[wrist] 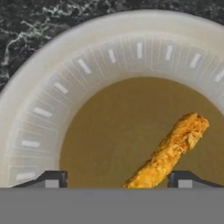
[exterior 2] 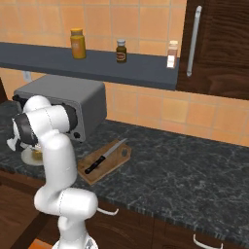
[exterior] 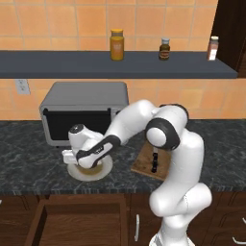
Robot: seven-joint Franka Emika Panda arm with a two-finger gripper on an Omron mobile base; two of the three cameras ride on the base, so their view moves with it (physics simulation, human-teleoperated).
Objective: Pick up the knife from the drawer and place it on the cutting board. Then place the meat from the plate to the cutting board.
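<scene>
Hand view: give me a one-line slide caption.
Open gripper straddling the small orange-yellow meat strip on the round off-white plate with brownish-tan centre.

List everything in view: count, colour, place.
plate: 1, off-white, tan centre, counter before the microwave
meat: 1, orange-yellow, on the plate, between the fingertips
board: 1, brown, counter right of the plate
knife: 1, silver blade, black handle, on the board
drawer: 1, brown, pulled open under the counter
microwave: 1, grey, back of the counter
bottles: 3, shelf
hand: 1, low over the plate, fingers either side of the meat, not yet closed on it
</scene>
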